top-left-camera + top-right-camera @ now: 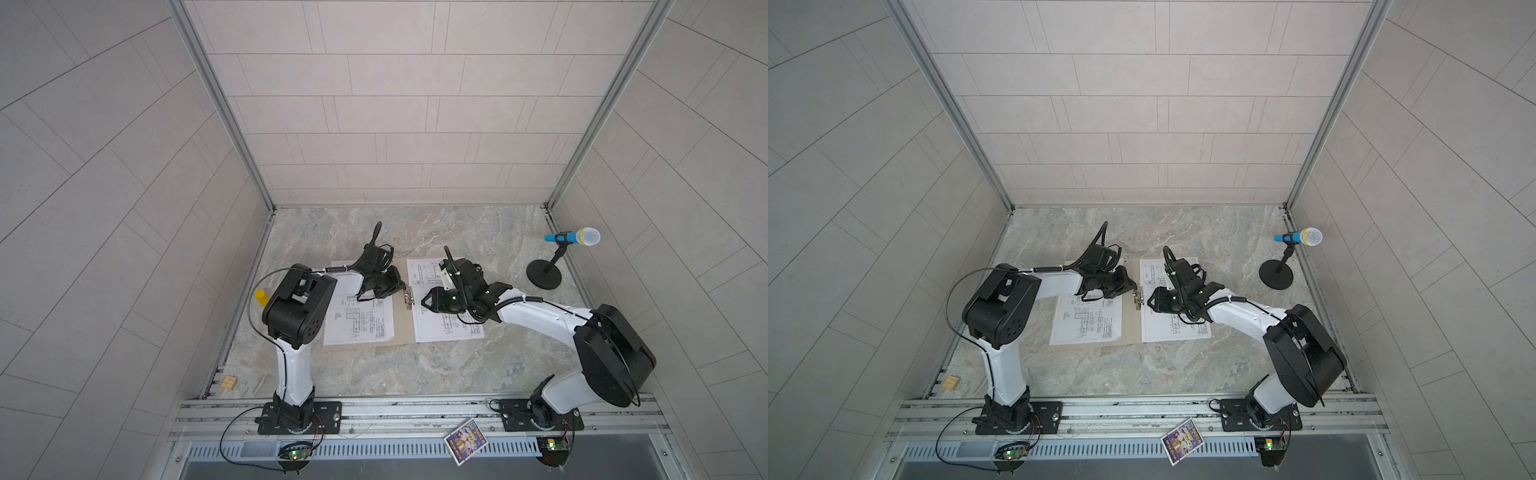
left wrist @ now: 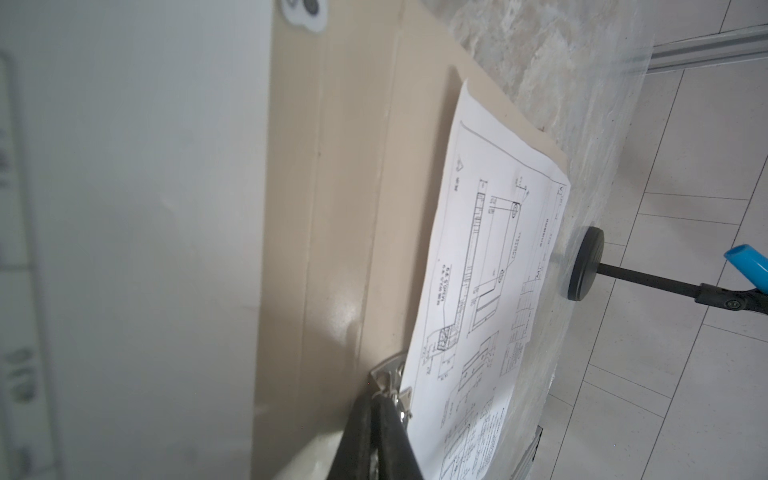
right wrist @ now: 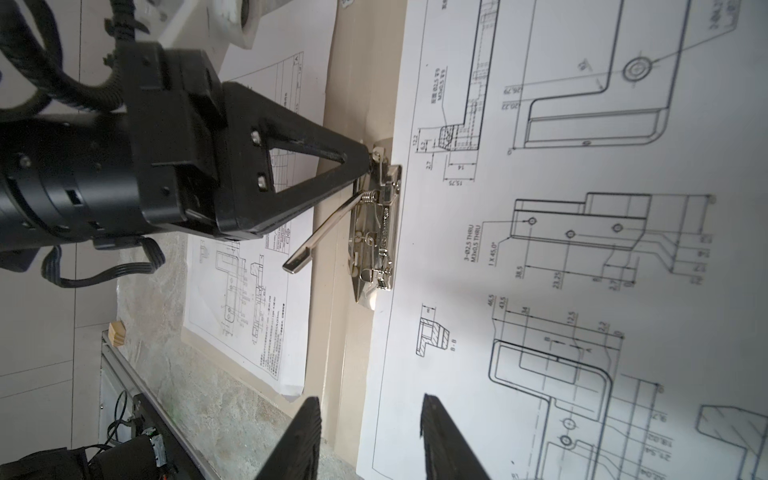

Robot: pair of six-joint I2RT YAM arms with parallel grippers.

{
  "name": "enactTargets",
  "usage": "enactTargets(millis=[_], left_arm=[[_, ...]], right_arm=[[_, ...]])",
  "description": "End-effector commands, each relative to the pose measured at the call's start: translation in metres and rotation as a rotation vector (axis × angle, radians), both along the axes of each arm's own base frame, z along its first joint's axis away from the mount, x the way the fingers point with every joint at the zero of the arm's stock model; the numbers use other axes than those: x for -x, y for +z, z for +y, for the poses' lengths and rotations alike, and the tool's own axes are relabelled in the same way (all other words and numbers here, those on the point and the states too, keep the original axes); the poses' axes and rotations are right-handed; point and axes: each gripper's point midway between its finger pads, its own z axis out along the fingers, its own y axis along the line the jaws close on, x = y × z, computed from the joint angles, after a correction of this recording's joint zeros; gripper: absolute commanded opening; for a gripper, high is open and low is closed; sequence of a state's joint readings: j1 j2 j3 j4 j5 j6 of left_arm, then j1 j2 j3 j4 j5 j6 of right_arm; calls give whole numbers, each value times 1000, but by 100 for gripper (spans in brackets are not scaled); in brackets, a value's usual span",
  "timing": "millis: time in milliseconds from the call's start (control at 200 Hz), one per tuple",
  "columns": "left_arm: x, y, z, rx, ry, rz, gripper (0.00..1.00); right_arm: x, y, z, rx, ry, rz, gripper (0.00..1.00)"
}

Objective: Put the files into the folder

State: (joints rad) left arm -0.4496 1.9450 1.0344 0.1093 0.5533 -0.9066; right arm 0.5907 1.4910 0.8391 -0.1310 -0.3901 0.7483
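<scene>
Right gripper (image 3: 370, 436) hovers parted and empty over the files (image 3: 582, 270) beside the clip (image 3: 376, 232). Left gripper (image 3: 368, 160), clenched, touches that clip.

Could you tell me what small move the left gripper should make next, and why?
Probably push the raised lever down: the shut left gripper sits at the clip's end, and the right sheet's edge lies against the clip.
</scene>
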Motion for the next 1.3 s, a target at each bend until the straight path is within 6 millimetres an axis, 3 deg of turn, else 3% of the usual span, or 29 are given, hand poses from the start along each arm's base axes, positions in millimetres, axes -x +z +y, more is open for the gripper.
enactTargets(millis=[0, 215, 675, 1296], left_arm=[[-2, -8, -4, -9, 43, 0, 8], [0, -11, -14, -12, 65, -3, 8], [4, -13, -7, -12, 144, -17, 8], [6, -16, -9, -8, 117, -44, 8]], right_arm=[[4, 4, -12, 11, 0, -5, 41], [3, 8, -11, -20, 7, 13, 41], [-15, 5, 17, -140, -47, 173, 35], [-36, 1, 37, -265, -160, 279, 31]])
